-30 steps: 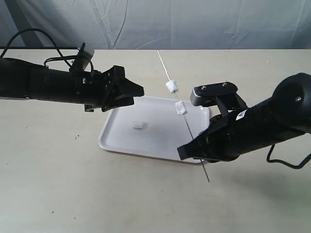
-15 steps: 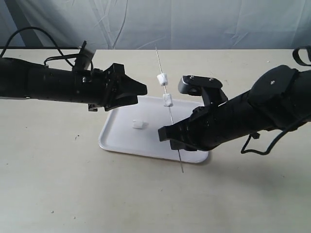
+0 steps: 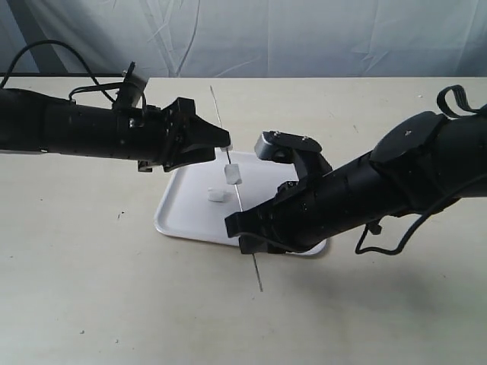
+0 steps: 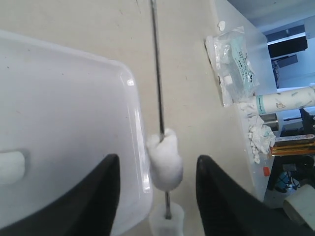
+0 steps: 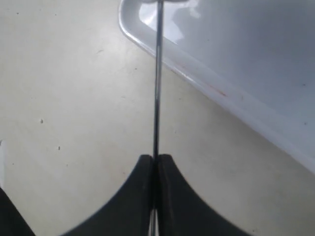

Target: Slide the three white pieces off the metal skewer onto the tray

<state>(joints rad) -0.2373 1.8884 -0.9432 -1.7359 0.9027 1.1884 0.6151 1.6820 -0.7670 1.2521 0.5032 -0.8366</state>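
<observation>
clamped tight on the metal skewer [image 3: 256,274] with the right pincer [image 3: 242,230], gripping low on the rod and leaving only a short tail poking out below. held slanted above the tray [image 3: 164,223], probably to keep the far tip free and to drop anything stripped off onto the tray rather than the tabletop [image 3: 114,304]. spread wide apart with the left pincer [image 4: 157,158], straddling the front piece [image 4: 165,162] without touching it, apparently lining up to close and drag it along the rod. counting the white pieces [image 3: 233,175] now: three in all, two threaded on the skewer with the second piece [image 4: 167,222] just behind the first, plus the loose piece [image 3: 219,195] lying flat on the tray. one skewer, one tray, two pincers.
</observation>
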